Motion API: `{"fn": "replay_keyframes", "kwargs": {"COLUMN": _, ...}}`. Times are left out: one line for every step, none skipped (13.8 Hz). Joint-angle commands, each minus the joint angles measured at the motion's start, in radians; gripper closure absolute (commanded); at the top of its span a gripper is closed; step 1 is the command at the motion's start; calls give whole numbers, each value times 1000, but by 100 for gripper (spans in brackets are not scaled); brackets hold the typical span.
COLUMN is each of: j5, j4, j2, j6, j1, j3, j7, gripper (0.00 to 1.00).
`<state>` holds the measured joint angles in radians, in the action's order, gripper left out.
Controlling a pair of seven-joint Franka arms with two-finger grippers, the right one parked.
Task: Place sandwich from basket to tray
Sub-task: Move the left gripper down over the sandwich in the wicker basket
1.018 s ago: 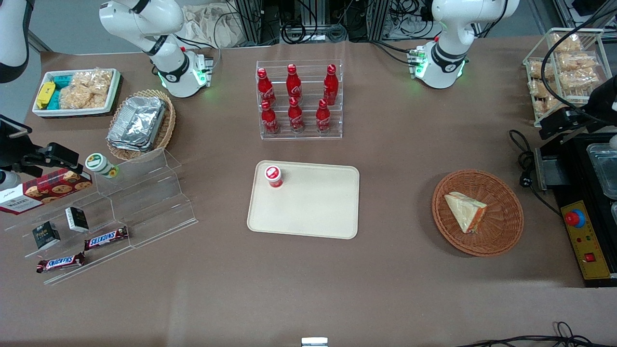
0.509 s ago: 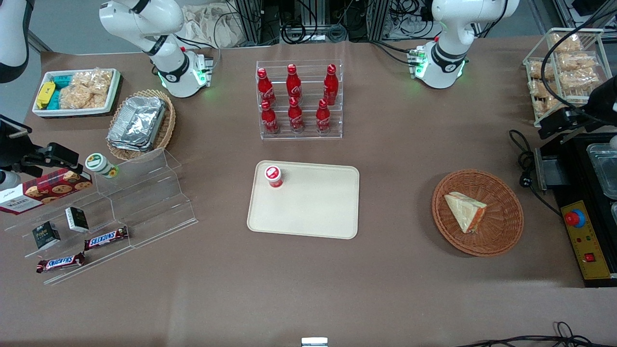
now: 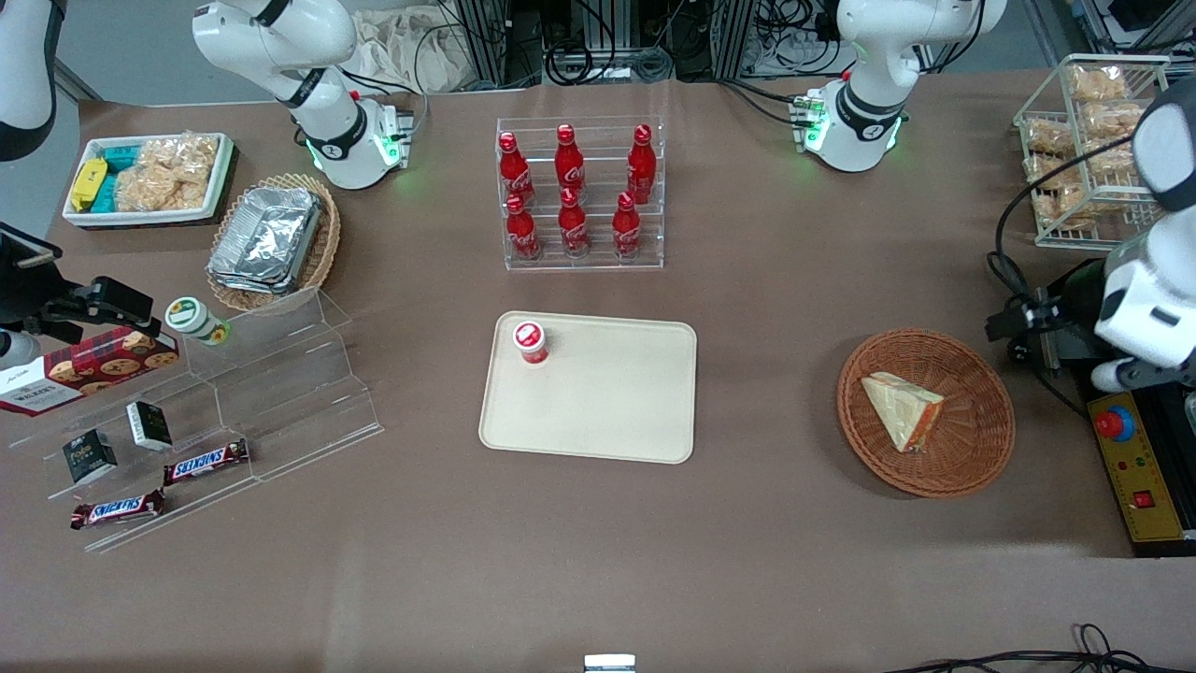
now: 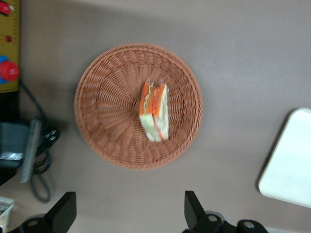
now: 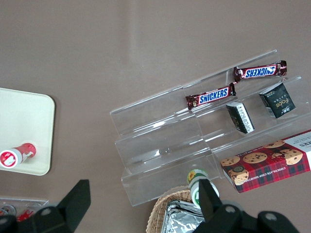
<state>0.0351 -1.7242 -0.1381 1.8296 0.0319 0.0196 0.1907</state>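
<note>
The sandwich [image 3: 904, 409], a clear-wrapped wedge with orange-red filling at its cut edge, lies in the round reddish-brown basket [image 3: 972, 374] toward the working arm's end of the table. It also shows in the left wrist view [image 4: 155, 111], in the middle of the basket [image 4: 102, 97]. The cream tray [image 3: 607, 411] lies mid-table, and its corner shows in the left wrist view [image 4: 291, 160]. My left gripper [image 3: 1028, 322] hangs above the table beside the basket, off its rim. In the left wrist view the gripper [image 4: 129, 211] is open wide and empty, with bare table between its fingers.
A small red-capped bottle [image 3: 530, 341] stands on the tray's corner. A clear rack of red cola bottles [image 3: 579, 196] stands farther from the front camera. A yellow control box [image 3: 1135, 463], a black cable [image 3: 1014, 280] and a wire rack of snacks [image 3: 1089, 150] are near the basket.
The left arm has swung in from the table's end toward the basket. Its white wrist and gripper now show beside the basket. The sandwich and the basket have not moved.
</note>
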Motion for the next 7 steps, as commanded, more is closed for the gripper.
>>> {"fn": "replay_keyframes", "kwargs": {"j5": 17, "j4": -84, "j2": -36, "j6": 129, "j1": 6, "j3": 2, "j7": 35, "gripper": 0}}
{"fn": "replay_keyframes", "kwargs": {"j5": 20, "j4": -90, "j2": -63, "j6": 157, "j1": 6, "j3": 2, "j7": 41, "gripper": 0}}
{"fn": "replay_keyframes", "kwargs": {"j5": 22, "j4": -92, "j2": -92, "j6": 186, "j1": 6, "j3": 2, "j7": 42, "gripper": 0}}
{"fn": "replay_keyframes", "kwargs": {"j5": 22, "j4": -95, "j2": -122, "j6": 219, "j1": 6, "j3": 2, "j7": 44, "gripper": 0}}
{"fn": "replay_keyframes", "kwargs": {"j5": 23, "j4": -104, "j2": -148, "j6": 253, "j1": 6, "j3": 2, "j7": 44, "gripper": 0}}
{"fn": "replay_keyframes", "kwargs": {"j5": 22, "j4": -110, "j2": -175, "j6": 287, "j1": 6, "j3": 2, "j7": 44, "gripper": 0}}
{"fn": "replay_keyframes", "kwargs": {"j5": 23, "j4": -120, "j2": -198, "j6": 325, "j1": 6, "j3": 2, "j7": 44, "gripper": 0}}
